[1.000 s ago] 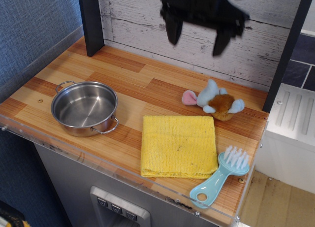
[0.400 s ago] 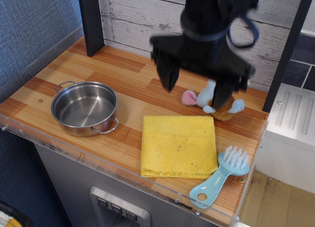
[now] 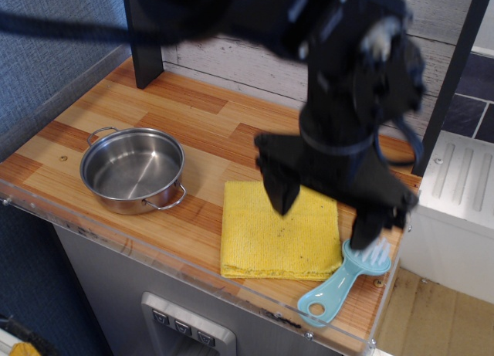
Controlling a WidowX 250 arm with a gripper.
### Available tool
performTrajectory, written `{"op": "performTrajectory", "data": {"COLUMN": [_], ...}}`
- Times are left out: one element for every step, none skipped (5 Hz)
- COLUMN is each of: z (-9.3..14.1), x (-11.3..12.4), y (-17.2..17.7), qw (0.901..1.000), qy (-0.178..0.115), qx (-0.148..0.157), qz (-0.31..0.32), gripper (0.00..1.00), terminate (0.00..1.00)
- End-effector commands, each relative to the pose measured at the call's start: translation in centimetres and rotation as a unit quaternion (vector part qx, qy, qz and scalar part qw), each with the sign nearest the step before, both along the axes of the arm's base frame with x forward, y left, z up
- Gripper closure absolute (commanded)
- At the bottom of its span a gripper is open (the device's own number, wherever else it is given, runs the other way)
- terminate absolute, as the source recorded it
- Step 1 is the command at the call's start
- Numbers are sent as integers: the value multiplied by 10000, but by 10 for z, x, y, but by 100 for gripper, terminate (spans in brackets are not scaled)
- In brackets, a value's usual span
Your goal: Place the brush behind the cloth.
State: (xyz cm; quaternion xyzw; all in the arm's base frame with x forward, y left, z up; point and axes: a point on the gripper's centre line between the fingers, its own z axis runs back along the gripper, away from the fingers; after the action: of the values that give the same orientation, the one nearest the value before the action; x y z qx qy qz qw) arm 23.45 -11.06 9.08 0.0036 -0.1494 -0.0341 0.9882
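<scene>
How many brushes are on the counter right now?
1. The brush lies at the counter's front right corner, right of the cloth, with the open hand partly covering its bristles. The arm hides the back right area, so another could be there.

My arm enters from the upper left as a blurred dark mass and bends down to a bulky black wrist at the right of centre. My gripper [image 3: 324,213] points downward with its jaws spread wide apart, nothing held between them. My left-hand finger [image 3: 279,188] hangs as a short black block at the centre of the view, and my right-hand finger [image 3: 370,231] reaches lower, near the right front corner.
</scene>
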Motion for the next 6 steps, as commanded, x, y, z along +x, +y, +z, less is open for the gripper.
{"op": "performTrajectory", "data": {"z": [-32, -41, -43, -41, -45, -50], "x": [-20, -22, -20, -17, -16, -14], "y": [-12, -7, -2, 2, 2, 0], "qw": [9991, 9990, 9991, 9993, 9990, 9987], "qy": [358, 423, 398, 365, 433, 494], "qx": [-56, 25, 116, 115, 110, 84], "qz": [-217, -157, -73, 25, 53, 65], "gripper": [0, 0, 0, 0, 0, 0], "terminate": [0, 0, 0, 0, 0, 0]}}
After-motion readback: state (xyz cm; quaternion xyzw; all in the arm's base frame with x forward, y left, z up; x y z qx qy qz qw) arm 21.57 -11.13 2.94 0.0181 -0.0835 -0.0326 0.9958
